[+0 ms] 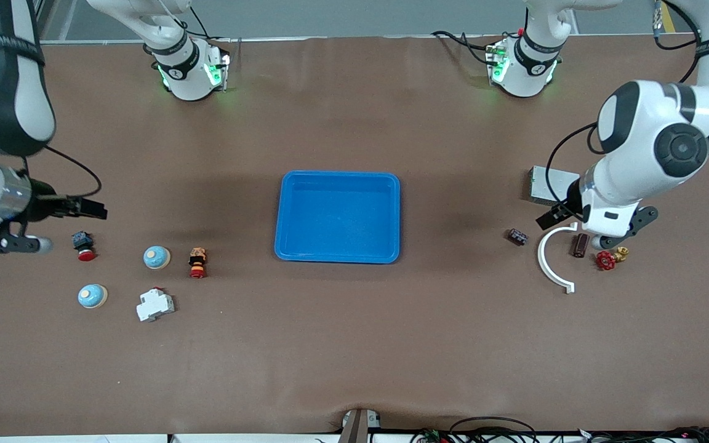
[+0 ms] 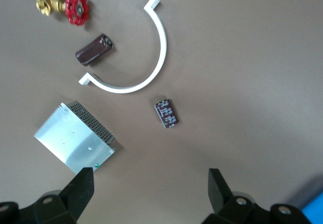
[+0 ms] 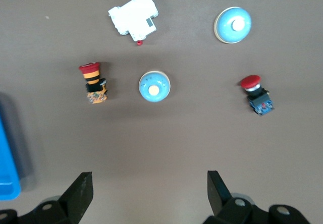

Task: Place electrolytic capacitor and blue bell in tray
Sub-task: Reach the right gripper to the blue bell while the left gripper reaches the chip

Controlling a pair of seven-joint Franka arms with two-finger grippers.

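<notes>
The bright-blue tray lies empty in the middle of the table; its corner shows in the right wrist view. The electrolytic capacitor, a small dark cylinder with white print, lies outside a white arc at the left arm's end; it also shows in the left wrist view. Two blue bells stand at the right arm's end, both in the right wrist view. My left gripper hangs open and empty by the grey box. My right gripper hangs open and empty above the red button.
Grey metal box, white arc, dark brown cylinder and red valve lie near the capacitor. Red push button, orange-and-red button and white breaker lie by the bells.
</notes>
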